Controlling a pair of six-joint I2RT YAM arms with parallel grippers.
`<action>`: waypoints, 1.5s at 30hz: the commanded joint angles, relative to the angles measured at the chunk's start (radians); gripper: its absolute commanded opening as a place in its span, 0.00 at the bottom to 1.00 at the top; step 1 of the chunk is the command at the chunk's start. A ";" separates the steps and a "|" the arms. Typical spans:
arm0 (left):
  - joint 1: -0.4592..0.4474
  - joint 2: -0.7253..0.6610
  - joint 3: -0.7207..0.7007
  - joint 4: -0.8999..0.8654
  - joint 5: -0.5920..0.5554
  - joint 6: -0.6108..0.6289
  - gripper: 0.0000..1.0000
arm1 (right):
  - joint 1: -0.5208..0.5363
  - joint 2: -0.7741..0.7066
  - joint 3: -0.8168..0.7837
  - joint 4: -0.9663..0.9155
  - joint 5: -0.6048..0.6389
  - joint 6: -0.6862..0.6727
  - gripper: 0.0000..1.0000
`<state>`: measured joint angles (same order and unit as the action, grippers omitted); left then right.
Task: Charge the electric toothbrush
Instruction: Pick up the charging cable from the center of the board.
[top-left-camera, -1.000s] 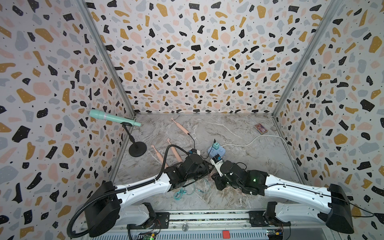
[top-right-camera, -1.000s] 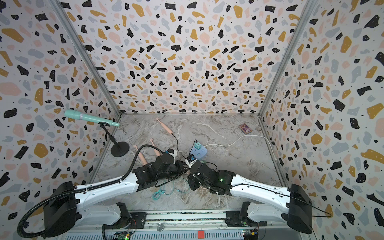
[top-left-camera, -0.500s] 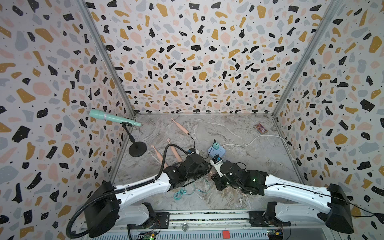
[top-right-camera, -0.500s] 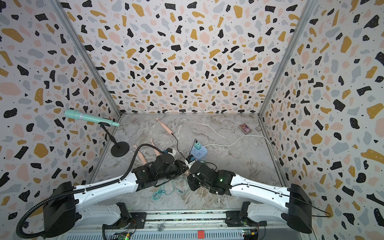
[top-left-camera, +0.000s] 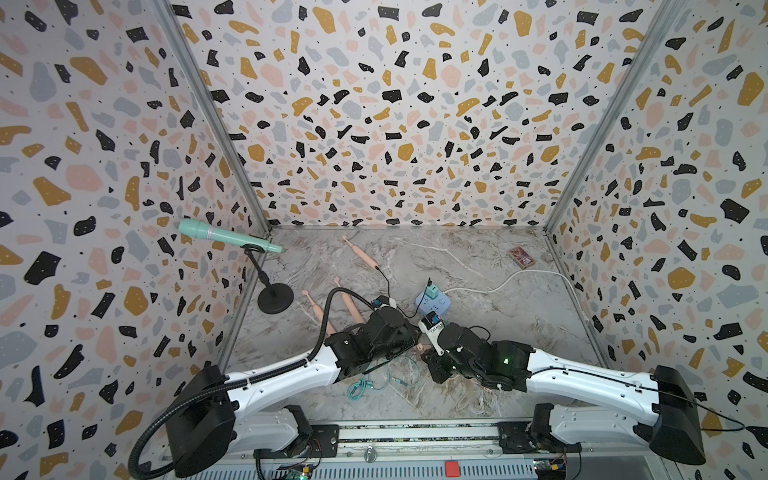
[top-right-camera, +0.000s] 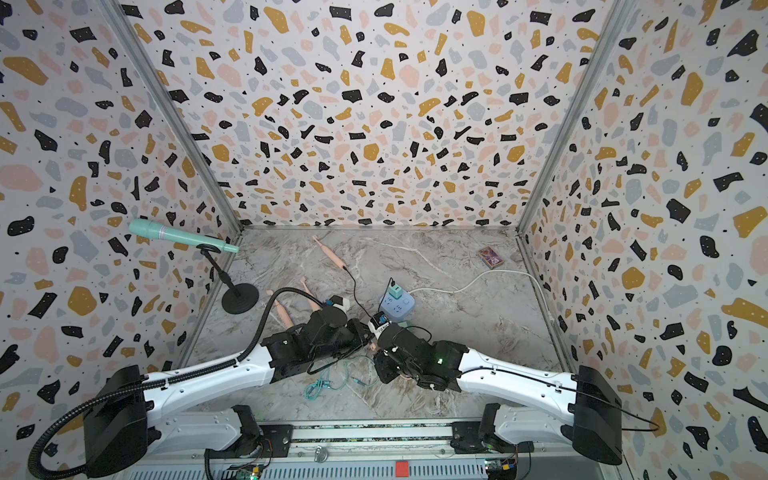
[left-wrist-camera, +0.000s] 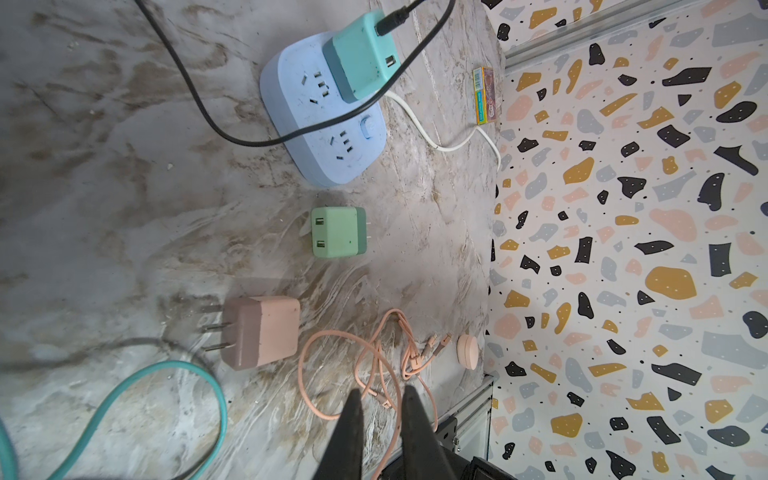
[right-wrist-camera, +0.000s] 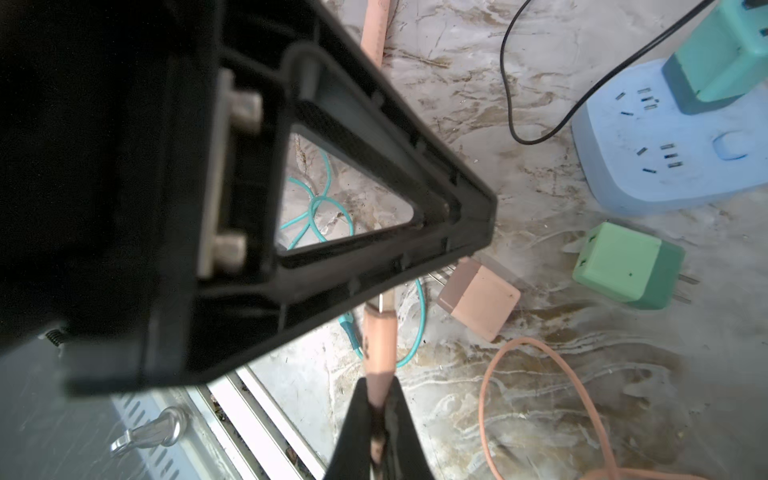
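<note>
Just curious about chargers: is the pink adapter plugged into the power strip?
No, the pink adapter lies loose, apart from the blue power strip.

Just ahead of my left pincer (left-wrist-camera: 382, 395) lie a tangled pink cable (left-wrist-camera: 409, 359), a pink adapter (left-wrist-camera: 262, 330), a green adapter (left-wrist-camera: 336, 232) and the power strip (left-wrist-camera: 291, 108), black cable (left-wrist-camera: 198, 104) looping over it. To the strip's right, worktop (top-left-camera: 519, 332) is bare but for a white cord (top-left-camera: 469, 290) and a small printed box.

We see a grey-veined marble tabletop (top-left-camera: 436, 257). On it lie a pale blue power strip (left-wrist-camera: 324, 166), a mint-green charger cube (left-wrist-camera: 338, 232), a pink charger cube (left-wrist-camera: 266, 330), a tangled pink cable (left-wrist-camera: 300, 370), a coiled teal cable (top-left-camera: 357, 388) and a small printed box (top-left-camera: 521, 257).
</note>
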<state>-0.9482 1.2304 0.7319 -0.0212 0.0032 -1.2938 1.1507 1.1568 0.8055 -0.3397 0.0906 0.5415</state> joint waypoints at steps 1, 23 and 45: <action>0.006 -0.003 -0.008 0.032 0.018 0.003 0.14 | 0.005 -0.012 0.029 0.003 0.028 0.013 0.00; 0.011 -0.045 0.008 -0.018 -0.046 0.010 0.82 | 0.007 -0.065 -0.006 0.036 0.030 0.015 0.00; -0.007 -0.019 -0.012 0.047 0.034 -0.002 0.18 | 0.007 -0.011 0.035 0.026 0.063 0.025 0.00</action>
<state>-0.9466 1.2140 0.7250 0.0090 0.0254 -1.3132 1.1522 1.1446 0.8051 -0.3130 0.1410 0.5598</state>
